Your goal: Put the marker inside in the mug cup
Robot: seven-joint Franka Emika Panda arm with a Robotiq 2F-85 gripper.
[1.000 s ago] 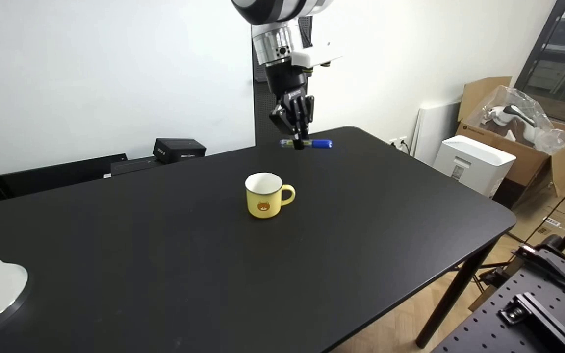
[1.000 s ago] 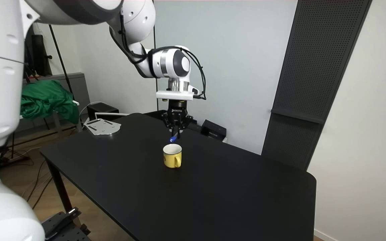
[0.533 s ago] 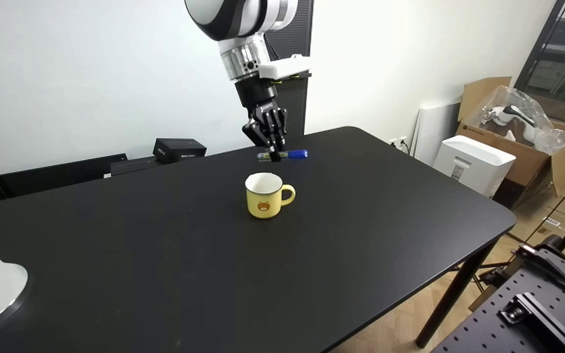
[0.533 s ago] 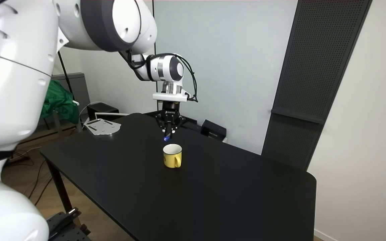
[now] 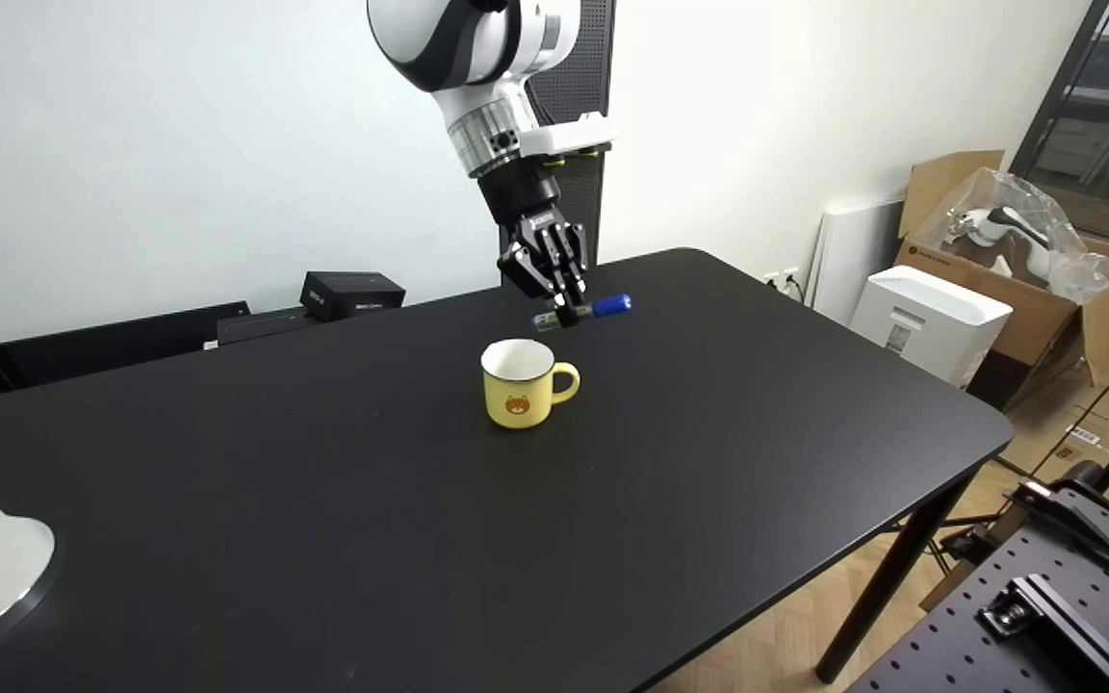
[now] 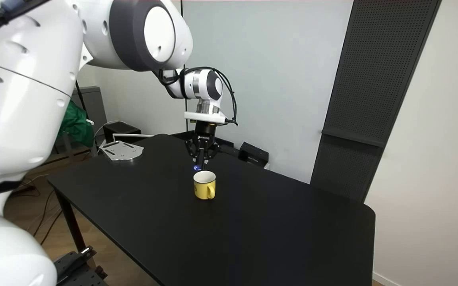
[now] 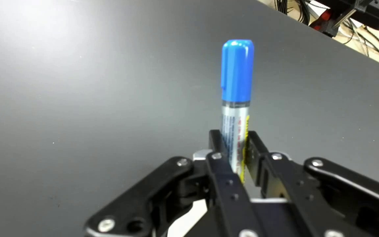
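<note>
Yellow outside and white within, the mug (image 5: 517, 385) stands upright on the black table (image 5: 728, 433). Its loop handle (image 5: 573, 383) sticks out toward the right of the picture in an exterior view, and a brown bear face (image 5: 517, 405) is printed on its side. The marker (image 7: 236, 112) is up in the air, outside the mug, and the gripper (image 7: 235, 141) has hold of it: the fingers (image 7: 215, 141) are close together, one on each side of the pale, printed body. In the wrist view the blue cap (image 7: 238, 70) points away from the gripper, while the other end runs down between the fingers. In an exterior view the marker tilts, cap end higher, and a strip of table shows between it and the mug's rim; it is near the mug but apart from it.

White with dark bands, the arm (image 6: 18, 99) reaches over the table. A flat silver plate (image 6: 121, 151) lies at the table's edge, well apart from the mug. Black boxes (image 5: 352, 295) stand by the wall (image 5: 179, 173), and a white box (image 5: 930, 322) sits beside an open cardboard box (image 5: 1050, 308). Green cloth (image 6: 73, 124) shows behind the arm.
</note>
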